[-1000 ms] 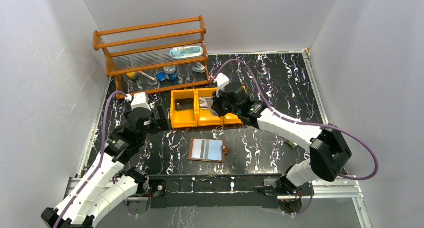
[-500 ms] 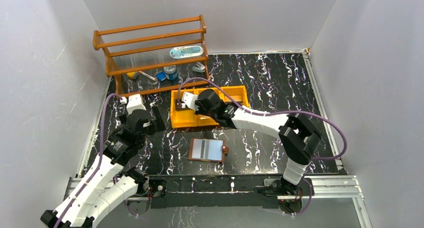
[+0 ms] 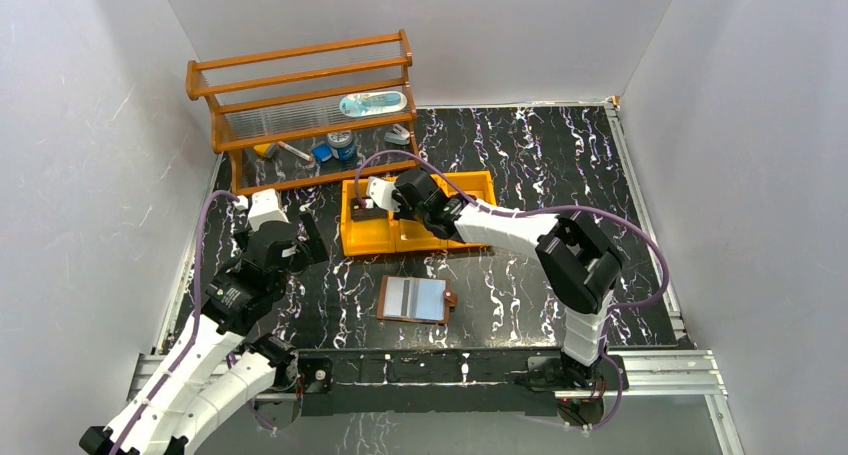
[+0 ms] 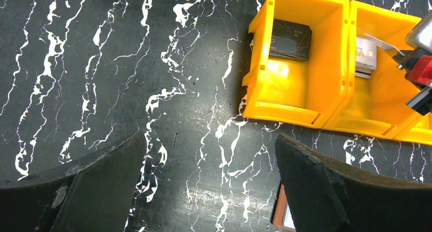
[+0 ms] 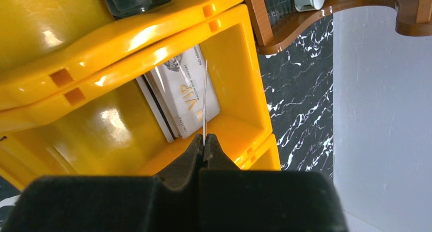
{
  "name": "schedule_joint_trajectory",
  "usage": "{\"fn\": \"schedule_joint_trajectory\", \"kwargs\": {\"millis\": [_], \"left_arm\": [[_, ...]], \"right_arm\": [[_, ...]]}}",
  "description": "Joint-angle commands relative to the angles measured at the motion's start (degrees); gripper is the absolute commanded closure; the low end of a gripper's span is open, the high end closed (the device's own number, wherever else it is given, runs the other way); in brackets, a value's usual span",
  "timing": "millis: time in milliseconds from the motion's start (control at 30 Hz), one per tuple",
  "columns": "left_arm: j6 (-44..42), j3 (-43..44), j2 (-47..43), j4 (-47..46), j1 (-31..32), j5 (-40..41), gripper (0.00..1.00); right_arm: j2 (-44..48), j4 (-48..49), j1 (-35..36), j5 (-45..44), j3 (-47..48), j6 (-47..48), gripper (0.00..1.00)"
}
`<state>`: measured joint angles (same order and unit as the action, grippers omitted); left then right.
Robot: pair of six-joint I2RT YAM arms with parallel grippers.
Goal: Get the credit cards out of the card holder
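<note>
Right pincer is clenched on a thin credit card, gripped at its lower edge and standing upright, edge-on to my wrist view. It hangs over the orange tray, above the compartment where a pale VIP card lies flat. The next compartment holds a dark card.

Left pincer is released, jaws spread wide, hovering over bare worktop just left of the tray (touching nothing that I can see).

Card holder lies opened flat on the worktop, near the front edge between the two arms, pale sleeves facing up.
</note>
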<state>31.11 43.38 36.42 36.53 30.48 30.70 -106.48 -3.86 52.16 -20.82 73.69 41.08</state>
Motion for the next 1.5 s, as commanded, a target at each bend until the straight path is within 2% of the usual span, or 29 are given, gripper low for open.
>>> {"fn": "schedule_joint_trajectory", "kwargs": {"millis": [0,100,233,433,800,933,1167,1467], "left_arm": [[0.2,0.4,-0.7,0.6,-0.3,1.6,0.02],[0.3,0.4,-1.0,0.6,-0.2,1.6,0.02],[0.2,0.2,-1.2,0.6,-0.3,1.8,0.02],[0.3,0.1,-2.0,0.6,-0.3,2.0,0.02],[0.2,0.1,-1.8,0.6,-0.3,1.7,0.02],[0.3,0.1,-1.9,0.7,-0.3,1.7,0.02],[0.2,0.1,-1.4,0.7,-0.3,1.5,0.02],[0.3,0.1,-1.0,0.6,-0.3,1.5,0.02]], "right_arm": [[-0.8,1.2,-1.5,0.5,3.6,0.9,1.00],[-1.8,1.2,-1.6,1.5,4.2,0.9,1.00],[-6.0,1.0,-1.6,-1.7,7.8,0.6,1.00],[-8.8,5.3,-1.8,-4.9,7.4,5.0,0.99],[-10.8,5.8,-1.8,-4.1,6.8,7.5,0.91],[-10.0,5.7,-1.8,-2.8,6.4,6.7,0.82],[-7.5,5.4,-1.8,0.1,5.1,4.6,0.59],[-4.6,5.3,-2.0,2.6,3.6,1.7,0.50]]}}
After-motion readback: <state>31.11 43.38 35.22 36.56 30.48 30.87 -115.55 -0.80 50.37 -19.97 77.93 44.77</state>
